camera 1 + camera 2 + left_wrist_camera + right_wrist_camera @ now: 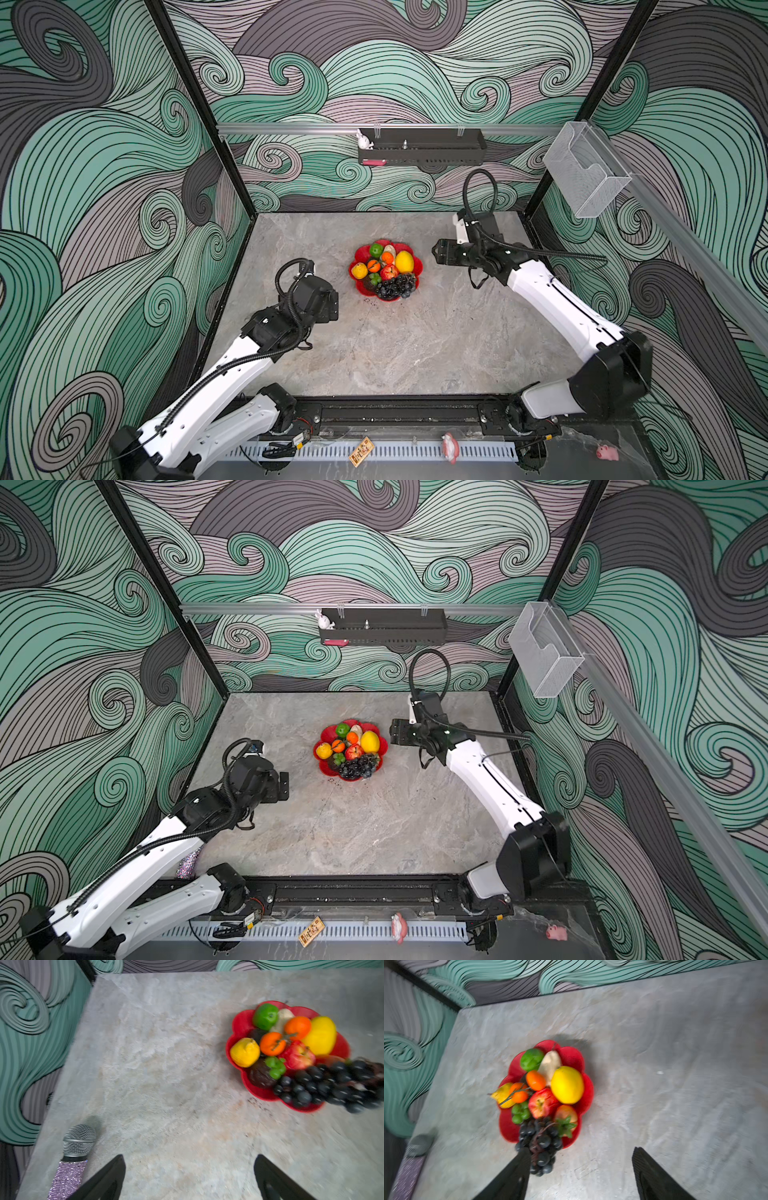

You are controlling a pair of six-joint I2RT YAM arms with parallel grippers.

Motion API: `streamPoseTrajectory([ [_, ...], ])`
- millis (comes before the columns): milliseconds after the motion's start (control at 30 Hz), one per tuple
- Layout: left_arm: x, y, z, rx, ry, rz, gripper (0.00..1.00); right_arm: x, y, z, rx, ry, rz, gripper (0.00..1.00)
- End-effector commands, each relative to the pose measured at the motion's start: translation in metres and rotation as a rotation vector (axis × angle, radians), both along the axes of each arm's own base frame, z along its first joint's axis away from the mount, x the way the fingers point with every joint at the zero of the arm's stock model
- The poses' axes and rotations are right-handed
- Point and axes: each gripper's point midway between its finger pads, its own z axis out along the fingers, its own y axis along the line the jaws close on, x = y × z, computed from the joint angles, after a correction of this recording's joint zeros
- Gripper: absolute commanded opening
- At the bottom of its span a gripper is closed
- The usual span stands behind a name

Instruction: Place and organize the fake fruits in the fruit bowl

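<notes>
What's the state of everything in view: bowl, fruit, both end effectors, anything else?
Bowl: upright on the table, full.
Fruits: piled inside the bowl.
Grape bunch: in the bowl, overhanging its near rim.
Left end effector: open, empty, over bare table.
Right end effector: open, empty, beside the bowl.
Microphone: lying on the table by the left arm, not held.
</notes>
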Motion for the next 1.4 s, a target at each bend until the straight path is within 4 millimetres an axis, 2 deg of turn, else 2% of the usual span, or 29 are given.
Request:
streamPoseTrajectory([
  [0,0.026,0.031,0.019,0.112,-0.198,0.248,0.99,0.0,-0.069,-0.013,-0.249,-0.094,-0.201,0.86],
  [100,0.049,0.031,0.018,0.243,-0.276,0.259,0.99,-0.001,-0.098,-0.023,-0.38,-0.207,-0.244,0.99],
  [267,0.085,0.025,0.0,0.39,-0.251,0.165,0.99,0.0,-0.127,-0.053,-0.531,-0.279,-0.297,1.0],
  [333,0.096,0.031,-0.007,0.4,-0.222,0.148,0.99,0.0,-0.138,-0.07,-0.553,-0.26,-0.333,1.0],
  [433,0.105,0.043,-0.026,0.39,-0.175,0.13,0.99,0.004,-0.147,-0.096,-0.539,-0.253,-0.344,1.0],
  [533,0.106,0.057,-0.049,0.349,-0.138,0.14,0.99,0.008,-0.144,-0.118,-0.505,-0.284,-0.302,1.0],
  [633,0.106,0.073,-0.07,0.31,-0.13,0.173,0.99,0.011,-0.133,-0.118,-0.475,-0.329,-0.224,1.0],
  [700,0.11,0.086,-0.085,0.271,-0.178,0.19,0.99,0.01,-0.129,-0.112,-0.451,-0.425,-0.194,1.0],
  [733,0.109,0.084,-0.086,0.273,-0.189,0.166,0.99,0.01,-0.13,-0.114,-0.433,-0.446,-0.189,1.0],
  [800,0.113,0.07,-0.081,0.217,-0.237,0.052,0.99,0.011,-0.136,-0.116,-0.402,-0.488,-0.213,1.0],
  [900,0.117,0.067,-0.082,0.201,-0.244,0.018,0.99,0.013,-0.15,-0.127,-0.306,-0.438,-0.228,1.0],
  [933,0.119,0.067,-0.084,0.198,-0.238,0.007,0.99,0.013,-0.15,-0.133,-0.294,-0.434,-0.22,1.0],
  [967,0.123,0.065,-0.085,0.189,-0.23,-0.015,0.99,0.017,-0.149,-0.132,-0.289,-0.476,-0.213,1.0],
  [1033,0.13,0.06,-0.09,0.165,-0.195,-0.059,0.99,0.017,-0.149,-0.134,-0.285,-0.425,-0.207,1.0],
  [1167,0.143,0.063,-0.106,0.091,-0.094,-0.098,0.99,0.019,-0.152,-0.134,-0.268,-0.425,-0.214,1.0],
  [1367,0.144,0.084,-0.104,0.03,-0.149,-0.052,0.99,0.019,-0.153,-0.135,-0.259,-0.419,-0.217,1.0],
])
